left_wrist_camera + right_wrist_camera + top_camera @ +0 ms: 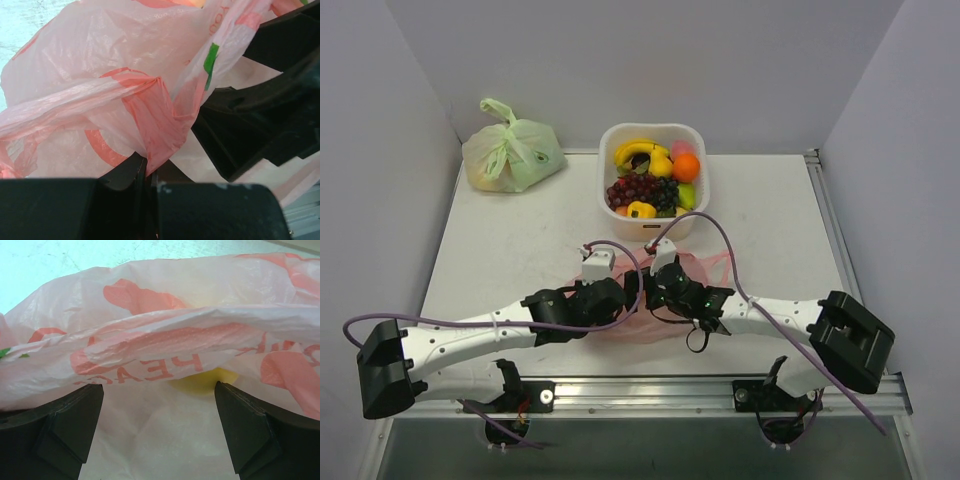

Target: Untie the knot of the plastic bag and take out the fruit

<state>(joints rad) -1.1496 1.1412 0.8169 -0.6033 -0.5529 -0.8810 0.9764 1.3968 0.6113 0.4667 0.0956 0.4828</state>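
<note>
The pink translucent plastic bag (pixel 638 326) is seen lying on the white table (pixel 500 250) at 6 o'clock from the white basket (pixel 650 226), near the table's front edge and partly covered by both wrists. The left gripper (pixel 149 172) is shown closed on a gathered, twisted fold of the bag's pink film, which is pinched between its black fingers (pixel 125 175) at 6 o'clock in the left wrist view. The right gripper (pixel 159 387) is held with its jaws spread wide, one finger at 8 o'clock and the other at 4 o'clock in its own view. A printed band of the bag is stretched across above them, and no plastic is seen clamped. A yellow fruit (pixel 205 382) can be made out through the film, inside the bag, just at 12 o'clock from the gap between the right fingers. In the basket, a dark grape bunch (pixel 645 188), an orange (pixel 686 167) and a banana (pixel 635 150) are piled with other fruit. A knotted pale green bag (pixel 515 155) is placed at 10 o'clock on the table, well apart from the pink one.
</note>
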